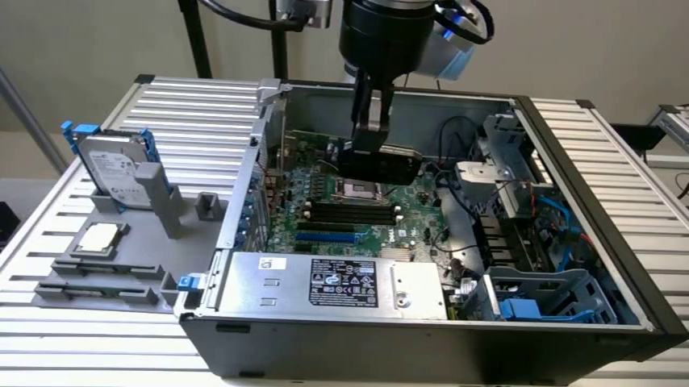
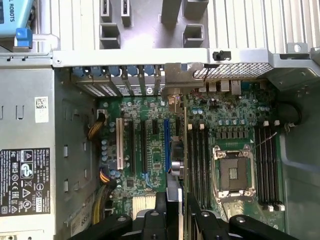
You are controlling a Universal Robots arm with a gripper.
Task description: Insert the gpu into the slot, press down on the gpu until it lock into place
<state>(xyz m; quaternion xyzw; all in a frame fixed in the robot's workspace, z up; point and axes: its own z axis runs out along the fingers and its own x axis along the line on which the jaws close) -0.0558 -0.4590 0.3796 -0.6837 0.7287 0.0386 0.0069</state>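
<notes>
Ribbed aluminium counter (image 1: 97, 347) carries an open dark-grey metal computer case (image 1: 431, 355) laid on its side, so the green motherboard (image 1: 415, 211) faces up for access. Inside it, the black claw (image 1: 369, 133) is clenched on the small thin black rectangular gpu (image 1: 383, 165). It holds the card on edge above the board, near the long narrow bright blue plastic slot (image 2: 166, 142) but not yet seated.

Plain beige wall (image 1: 86, 40) behind a ribbed aluminium table (image 1: 64, 355)
</notes>
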